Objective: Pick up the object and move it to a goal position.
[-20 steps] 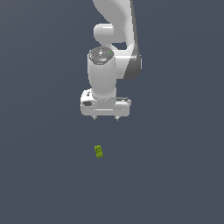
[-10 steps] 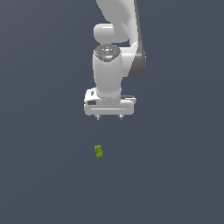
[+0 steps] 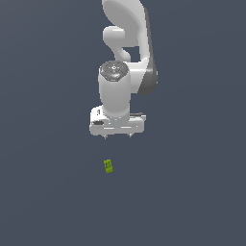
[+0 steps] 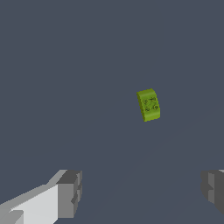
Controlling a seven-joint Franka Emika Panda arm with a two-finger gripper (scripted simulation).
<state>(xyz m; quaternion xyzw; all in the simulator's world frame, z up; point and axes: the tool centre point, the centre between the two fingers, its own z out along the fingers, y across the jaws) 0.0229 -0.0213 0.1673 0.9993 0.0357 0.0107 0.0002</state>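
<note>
In the exterior view, plain dark grey-blue ground runs to every edge around the object (image 3: pixel 109 166), which lies alone with open room on all sides. The white arm hangs upright, its gripper (image 3: pixel 117 136) pointing down above the block and apart from it. In the wrist view the fingers (image 4: pixel 70 194) stand wide apart with nothing between them. The block is lime green and oblong with faint darker marks, its top perhaps slightly rounded.
</note>
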